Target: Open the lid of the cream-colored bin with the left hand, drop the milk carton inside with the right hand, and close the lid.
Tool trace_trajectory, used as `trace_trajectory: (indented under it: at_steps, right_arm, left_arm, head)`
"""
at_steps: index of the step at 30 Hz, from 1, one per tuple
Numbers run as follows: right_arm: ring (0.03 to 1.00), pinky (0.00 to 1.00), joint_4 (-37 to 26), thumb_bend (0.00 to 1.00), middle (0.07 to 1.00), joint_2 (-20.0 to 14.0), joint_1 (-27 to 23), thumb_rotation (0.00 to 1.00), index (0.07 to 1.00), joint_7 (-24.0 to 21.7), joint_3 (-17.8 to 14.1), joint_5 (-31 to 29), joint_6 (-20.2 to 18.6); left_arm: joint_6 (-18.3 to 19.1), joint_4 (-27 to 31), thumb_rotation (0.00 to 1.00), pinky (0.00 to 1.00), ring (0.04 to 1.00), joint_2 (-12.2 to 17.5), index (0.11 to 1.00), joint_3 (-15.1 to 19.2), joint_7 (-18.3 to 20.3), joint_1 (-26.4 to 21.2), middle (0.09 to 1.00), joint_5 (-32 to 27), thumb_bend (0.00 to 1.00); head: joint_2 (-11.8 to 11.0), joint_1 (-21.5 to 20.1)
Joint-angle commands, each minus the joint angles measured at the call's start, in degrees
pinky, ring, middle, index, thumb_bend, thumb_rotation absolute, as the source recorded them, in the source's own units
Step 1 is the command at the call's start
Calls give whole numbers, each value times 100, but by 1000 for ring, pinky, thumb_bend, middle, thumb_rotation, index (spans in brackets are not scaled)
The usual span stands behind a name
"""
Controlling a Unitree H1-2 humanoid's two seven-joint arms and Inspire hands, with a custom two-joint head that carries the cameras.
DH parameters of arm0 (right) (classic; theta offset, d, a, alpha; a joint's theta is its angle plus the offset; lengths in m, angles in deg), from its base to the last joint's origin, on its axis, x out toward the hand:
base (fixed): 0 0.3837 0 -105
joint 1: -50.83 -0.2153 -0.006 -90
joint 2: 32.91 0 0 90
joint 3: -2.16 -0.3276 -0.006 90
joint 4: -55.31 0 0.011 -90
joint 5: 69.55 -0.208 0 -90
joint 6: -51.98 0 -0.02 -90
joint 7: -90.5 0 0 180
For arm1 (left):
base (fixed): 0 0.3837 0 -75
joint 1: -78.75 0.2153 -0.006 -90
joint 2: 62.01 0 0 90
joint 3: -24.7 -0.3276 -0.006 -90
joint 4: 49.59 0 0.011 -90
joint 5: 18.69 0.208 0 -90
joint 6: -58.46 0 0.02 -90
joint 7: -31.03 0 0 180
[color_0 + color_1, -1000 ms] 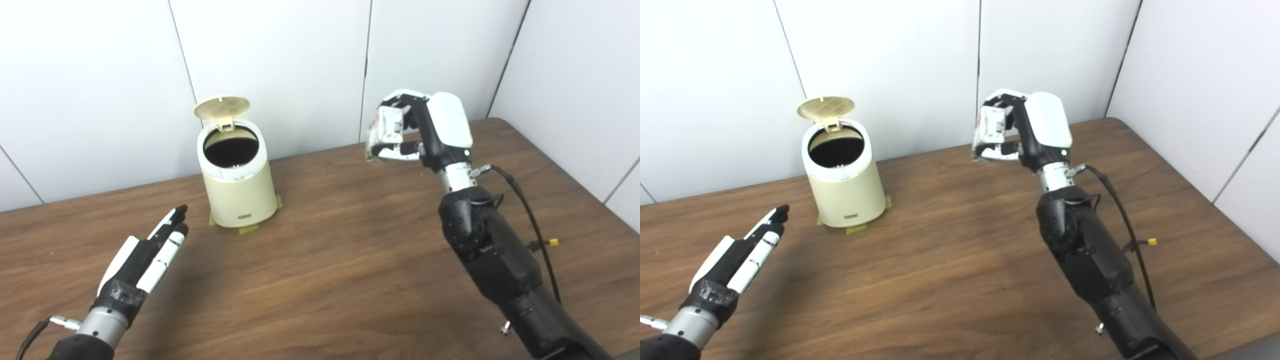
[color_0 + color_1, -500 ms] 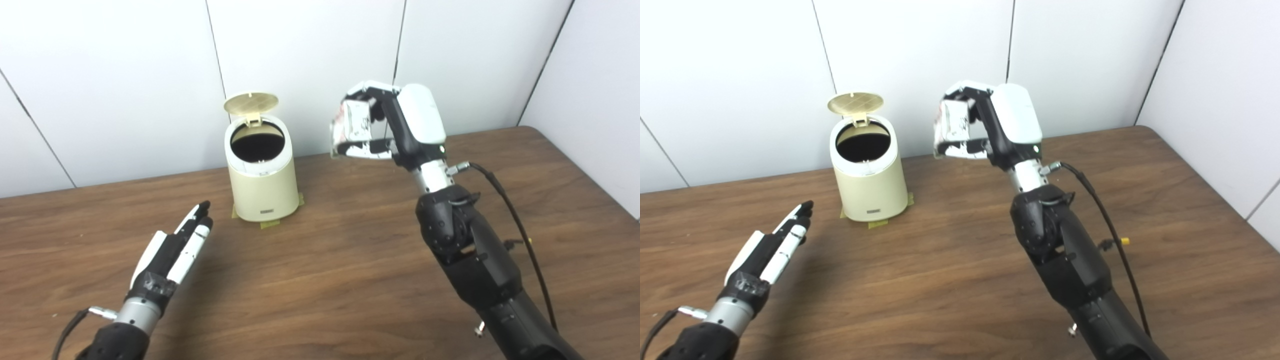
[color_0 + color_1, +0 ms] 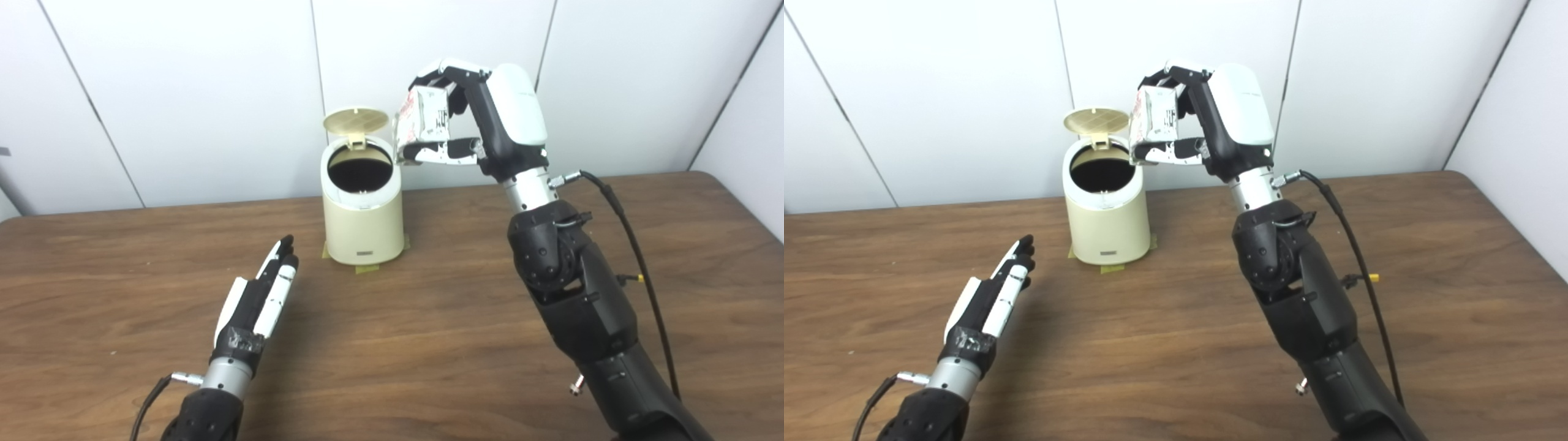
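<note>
Carrying: right hand (image 3: pixel 484 131) clamps milk carton (image 3: pixel 421 119) just beside open bin (image 3: pixel 362 211). Left hand (image 3: pixel 260 303) flat, fingers together, empty. Next, likely: centre carton over mouth, release.

Matt plastic bin (image 3: pixel 364 220) on wood-grain table (image 3: pixel 429 343)

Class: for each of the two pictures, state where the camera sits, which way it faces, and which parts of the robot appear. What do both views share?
Left eye view: on the head, facing forward and down at the table; both arms show.
Right eye view: on the head, slightly to the right, aimed the same; both arms show.
Shared: cream-colored bin with lid up, right hand holding the milk carton beside its opening, left hand open, empty.
</note>
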Motion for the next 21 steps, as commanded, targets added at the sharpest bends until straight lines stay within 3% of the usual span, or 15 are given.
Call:
trace_trajectory:
  at_steps: [1, 7, 12, 21]
  right_arm:
    - [371, 318, -96, 492, 489, 68, -421, 0, 542, -2, -11, -48, 92]
    - [363, 319, 292, 488, 488, 32, -627, 0, 559, -37, 138, -61, 458]
    - [371, 313, 644, 490, 493, 90, -799, 0, 553, -12, 204, -41, 573]
    - [373, 298, 1166, 489, 494, 157, -945, 0, 557, 170, 220, 67, 615]
  left_arm:
    - [-351, 29, 1000, 969, 975, -54, 999, 43, -160, -145, 987, -16, 429]
    - [-500, 75, 1000, 968, 974, -177, 996, 131, -275, -92, 989, -140, 403]
    - [-377, 322, 1000, 995, 990, -223, 1000, 168, -353, -20, 996, -48, 457]
    - [-283, 591, 1000, 991, 999, -327, 1000, 136, -462, 198, 1000, -16, 459]
  head:
    - [-3, 8]
    - [-9, 58]
    - [7, 98]
    - [41, 209]
